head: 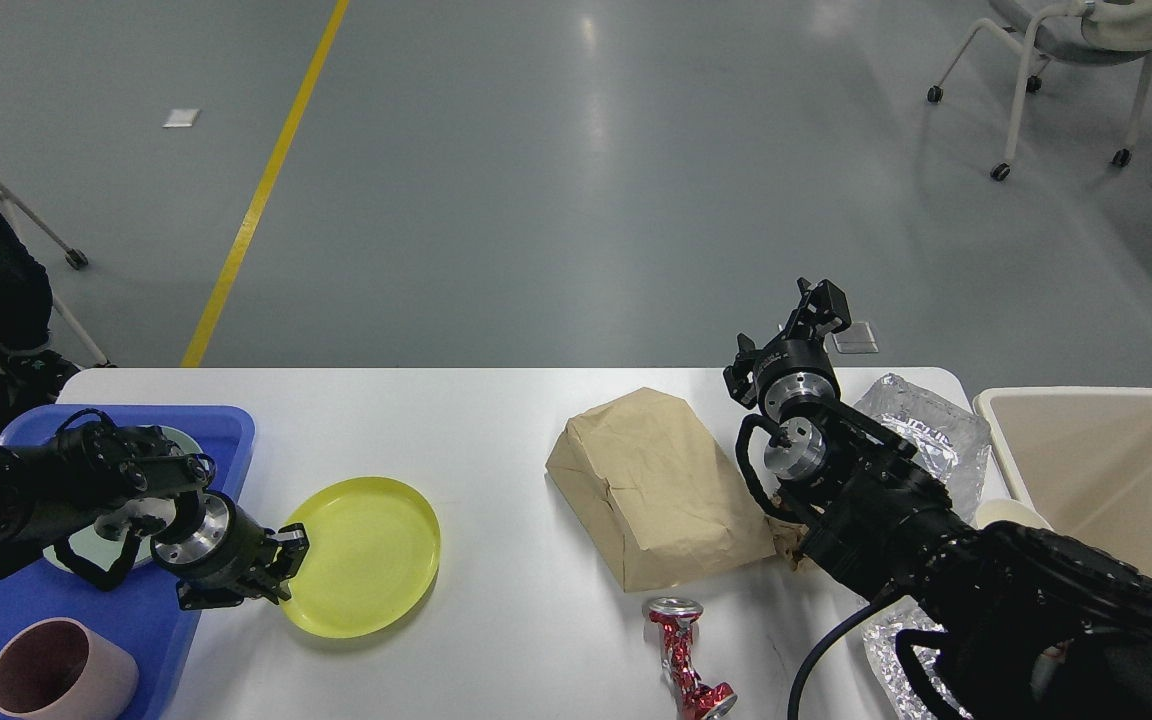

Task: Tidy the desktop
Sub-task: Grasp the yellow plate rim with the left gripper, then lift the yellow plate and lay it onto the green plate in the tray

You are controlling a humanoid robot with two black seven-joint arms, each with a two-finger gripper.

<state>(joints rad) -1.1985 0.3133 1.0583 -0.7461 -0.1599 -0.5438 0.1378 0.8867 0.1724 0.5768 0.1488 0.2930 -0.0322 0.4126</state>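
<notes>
Table [496, 420] spans your view. Left jaws [288, 562] pinch the yellow plate [366, 555] rim; blue tray [146, 620] sits behind them. I judge the next move: lift and carry the plate back. Right gripper [821, 303] is raised; its jaws are open and empty.

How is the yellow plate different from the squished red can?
The yellow plate is round, flat and whole; the red can is thin, crumpled and lying on its side. The plate is much wider. The left pincer is at the plate's edge; nothing touches the can. Both are over the desktop.
</notes>
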